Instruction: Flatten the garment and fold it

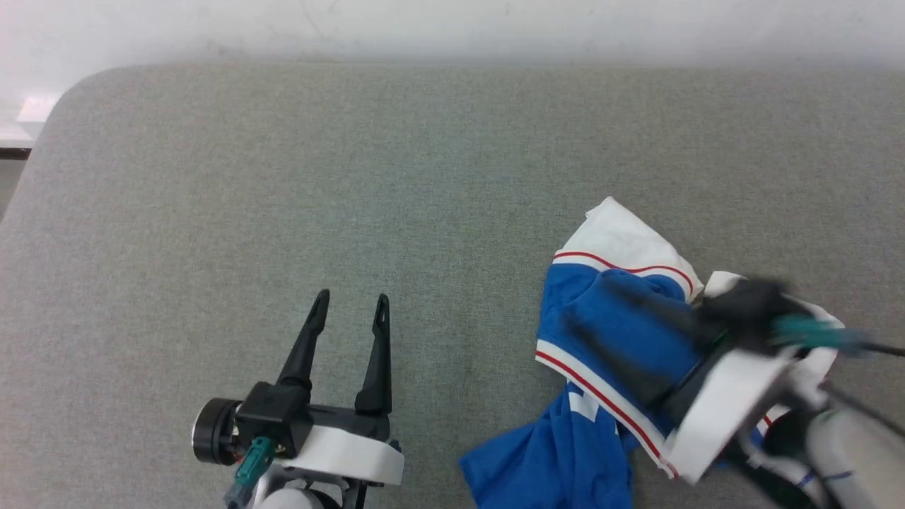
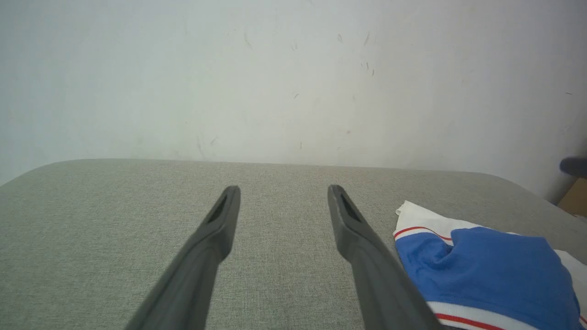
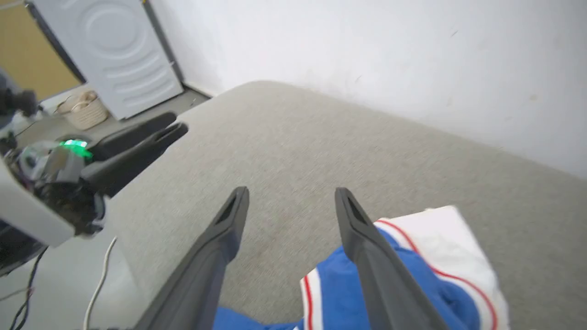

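Note:
The garment (image 1: pixel 608 339) lies crumpled at the right of the grey fabric-covered table (image 1: pixel 424 177): royal blue, with a white sleeve and thin red stripes. Its lower part hangs near the front edge. My right gripper (image 1: pixel 590 300) is blurred and hovers over the bunched blue cloth, fingers pointing up-left. In the right wrist view this gripper (image 3: pixel 292 192) is open, bare table showing between the fingers and the garment (image 3: pixel 426 256) under the right one. My left gripper (image 1: pixel 352 297) stands open at the lower left, apart from the shirt. The left gripper (image 2: pixel 284 190) holds nothing, with the garment (image 2: pixel 486 270) to its right.
A pale wall (image 1: pixel 452 28) runs behind the table, whose far-left corner (image 1: pixel 85 85) is rounded. In the right wrist view a white appliance (image 3: pixel 114 50), a small basket (image 3: pixel 82 110) and a cable (image 3: pixel 98 284) are on the floor beyond the table, near my left gripper (image 3: pixel 178 123).

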